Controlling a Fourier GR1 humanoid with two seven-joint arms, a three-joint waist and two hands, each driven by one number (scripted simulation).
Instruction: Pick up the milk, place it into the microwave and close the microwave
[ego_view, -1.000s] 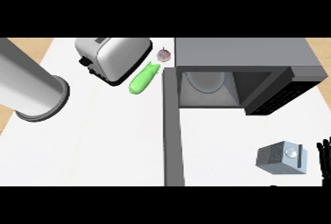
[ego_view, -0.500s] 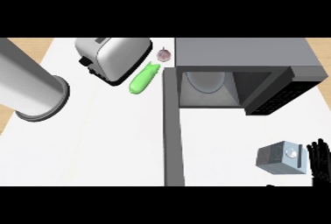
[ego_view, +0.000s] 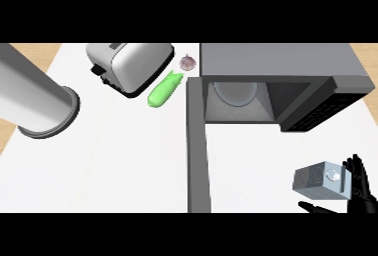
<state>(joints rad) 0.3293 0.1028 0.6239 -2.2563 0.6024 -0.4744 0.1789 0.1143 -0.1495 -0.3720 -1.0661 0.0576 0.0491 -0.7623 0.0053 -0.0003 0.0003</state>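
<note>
Head view puts your right robot hand (ego_view: 360, 187) at the lower right corner, fingers straight and spread, standing just beside the right face of the milk (ego_view: 320, 181), with the thumb tip showing below the carton's lower edge. The fingers are apart and nothing is clamped yet; the hand brackets the carton without closing on it. Compared with a second ago, more of the hand has come into view and it has crept up along the carton's side, while the milk has not shifted on the white surface (ego_view: 111, 165). You can read that as the approach nearly done, with the grasp being the step in hand.

Your left robot hand does not show; only a grey cylinder stands at the upper left.

Farther out, the microwave (ego_view: 280, 62) sits well apart from the milk, toward the top, its cavity open and a plate (ego_view: 236, 92) inside. Its door (ego_view: 196, 150) swings out toward you, edge-on, left of the carton. Beyond it stand a toaster (ego_view: 129, 65), a green cucumber (ego_view: 165, 89) and a garlic bulb (ego_view: 188, 63), all clear of your likely path.
</note>
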